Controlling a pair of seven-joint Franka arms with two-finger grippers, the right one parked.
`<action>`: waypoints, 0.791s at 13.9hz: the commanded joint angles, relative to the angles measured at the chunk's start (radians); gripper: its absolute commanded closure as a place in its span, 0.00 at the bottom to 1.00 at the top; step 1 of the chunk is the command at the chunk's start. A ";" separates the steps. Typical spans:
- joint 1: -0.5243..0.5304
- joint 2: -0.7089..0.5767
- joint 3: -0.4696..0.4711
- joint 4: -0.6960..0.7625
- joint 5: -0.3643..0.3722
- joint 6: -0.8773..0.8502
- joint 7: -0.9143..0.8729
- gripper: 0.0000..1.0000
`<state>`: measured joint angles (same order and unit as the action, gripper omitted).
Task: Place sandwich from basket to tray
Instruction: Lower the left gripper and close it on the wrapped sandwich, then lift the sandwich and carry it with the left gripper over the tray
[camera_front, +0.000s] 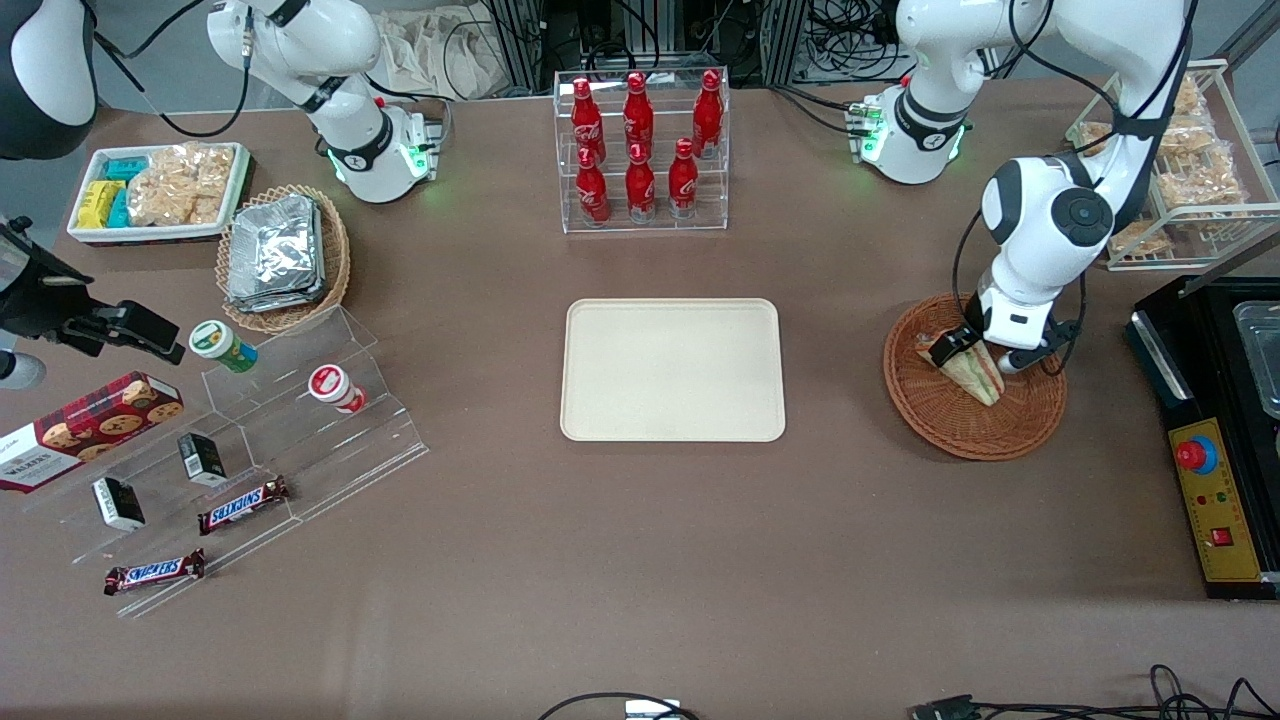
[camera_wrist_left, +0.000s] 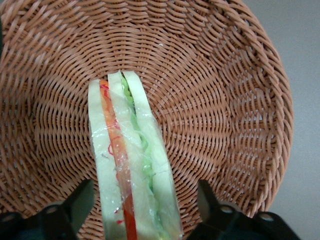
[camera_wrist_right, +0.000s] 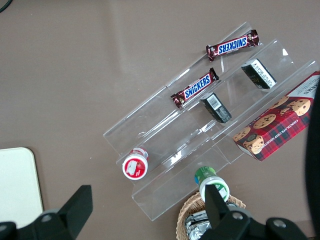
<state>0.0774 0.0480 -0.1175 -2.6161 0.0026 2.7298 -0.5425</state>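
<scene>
Currently the gripper (camera_front: 975, 355) is down inside the basket (camera_front: 1030, 425), at the working arm's end of the table. Fingers are spread apart, one on each side of the sandwich (camera_front: 975, 375), not touching it as far as the wrist view shows: there's wicker visible between each finger (camera_wrist_left: 82, 200) and the bread.

Sandwich (camera_wrist_left: 132, 165) lies in the basket (camera_wrist_left: 225, 90) on the woven bottom, cut face up, so the layers read clearly: white bread, an orange-red strip, more bread, green shreds, bread again, all under clear wrap. In the front view it sits in the middle of the basket, partly covered by the arm's wrist.

Tray (camera_front: 672, 370) is at the table centre, flat, well apart from the basket, toward the parked arm's end from it. Nothing lies on the tray.

Other stuff on the table:
- clear rack of red bottles (camera_front: 640, 140), farther from the front camera than the tray
- lighter wicker basket with foil packets (camera_front: 280, 255) and a white dish of snacks (camera_front: 160, 190), toward the parked arm's end
- clear stepped stand (camera_front: 300, 440) with two small cups, small dark boxes and Snickers bars (camera_front: 243, 505), cookie box (camera_front: 85, 425) beside it
- black control box (camera_front: 1215, 500) with a red button at the table edge, past the basket
</scene>
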 joint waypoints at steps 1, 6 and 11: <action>0.007 0.001 0.007 -0.018 0.007 0.036 -0.014 0.53; 0.019 -0.019 0.007 -0.007 0.008 0.019 -0.004 0.68; 0.015 -0.128 -0.002 0.069 0.051 -0.177 0.003 0.68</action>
<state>0.0910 -0.0121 -0.1129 -2.5769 0.0192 2.6440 -0.5393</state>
